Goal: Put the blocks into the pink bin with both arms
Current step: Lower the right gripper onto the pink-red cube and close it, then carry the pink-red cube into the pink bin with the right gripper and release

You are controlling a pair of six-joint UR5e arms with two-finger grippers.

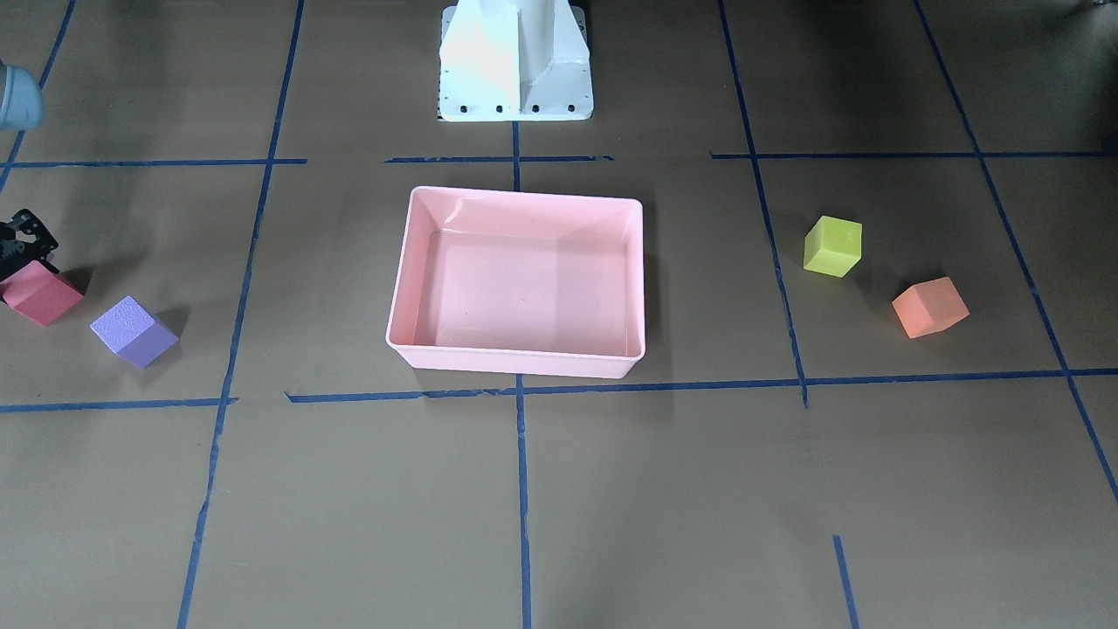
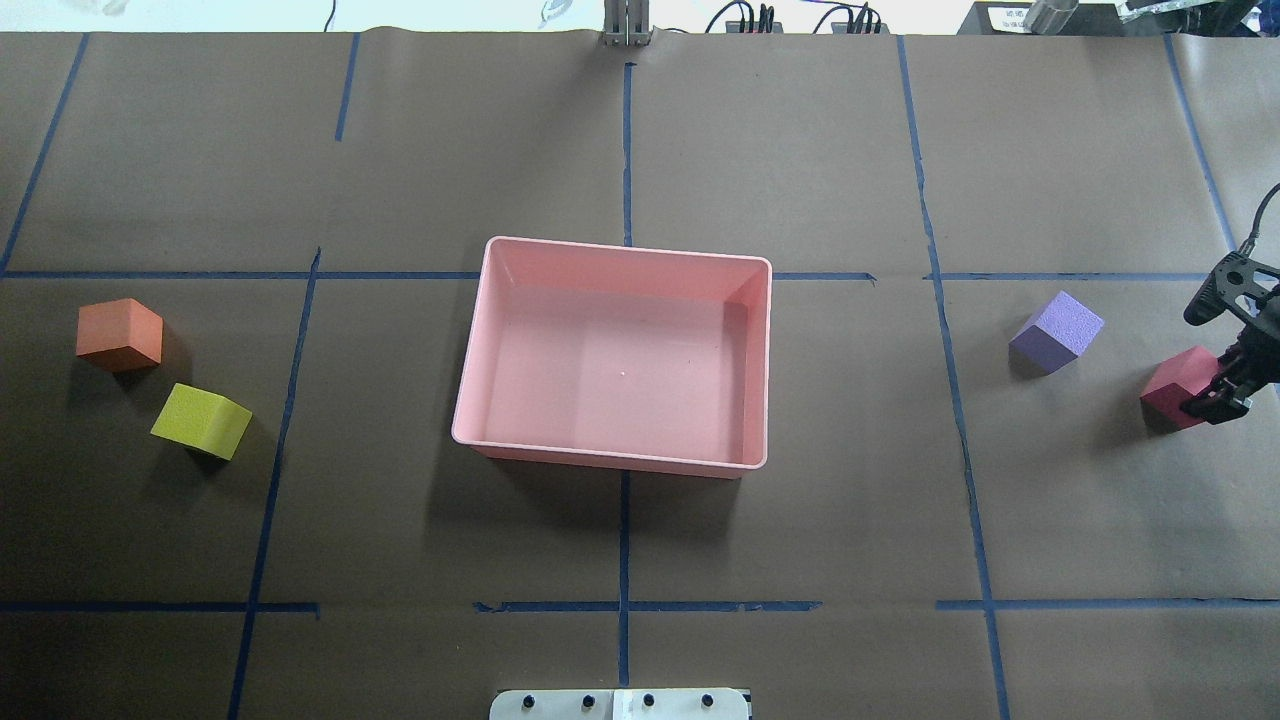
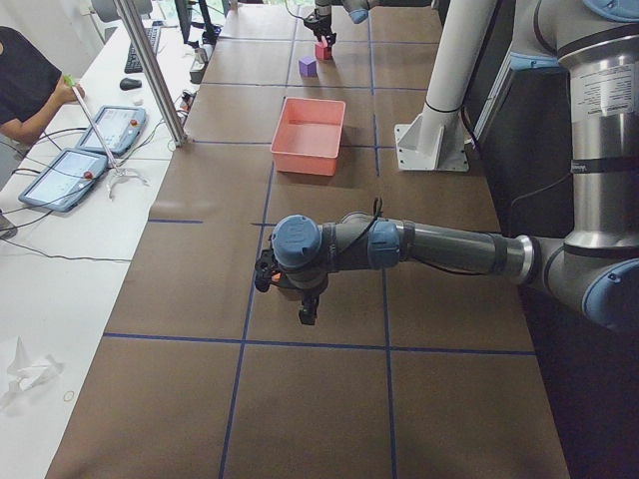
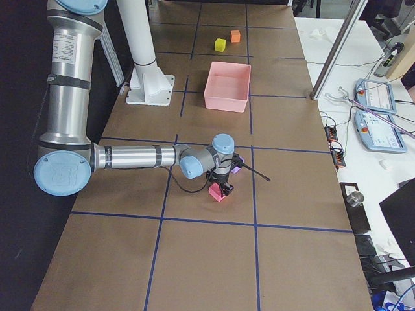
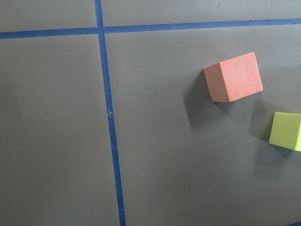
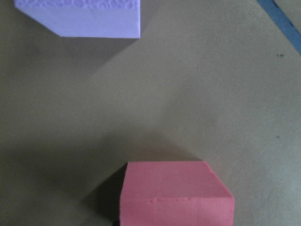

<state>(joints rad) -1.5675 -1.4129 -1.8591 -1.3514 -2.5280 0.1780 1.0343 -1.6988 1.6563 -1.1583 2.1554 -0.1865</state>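
Pink bin [image 2: 610, 370] sits mid-table, just ahead of the white pedestal [image 2: 620, 705], long side across. All four blocks lie outside it on the brown paper table [image 2: 800, 550], so the bin holds none of them.

Right side: red-pink block [image 2: 1175, 385] is on the table near the edge, well apart from the bin. Right gripper [image 2: 1222, 395] is down at it, with its black fingers against the block's outer side. In the right wrist view the block fills the bottom centre, close under the camera, but the fingers are out of frame. Can't tell whether the jaws are clamped on it or only set around it. Purple block [image 2: 1056, 331] is near the red-pink one, on the bin side and a bit farther out, not touching it and turned at an angle.

Left side: yellow-green block [image 2: 201, 421] and orange block [image 2: 119, 334] are near each other but apart, with the orange one farther out and closer to the table edge. Left gripper [image 3: 300, 299] hangs over bare table beyond them, pointing down. The left wrist view shows both blocks off to its right. Can't tell the jaw opening.

Blue tape lines [image 2: 625, 540] grid the paper. Between each block pair and the bin there is only paper and tape.
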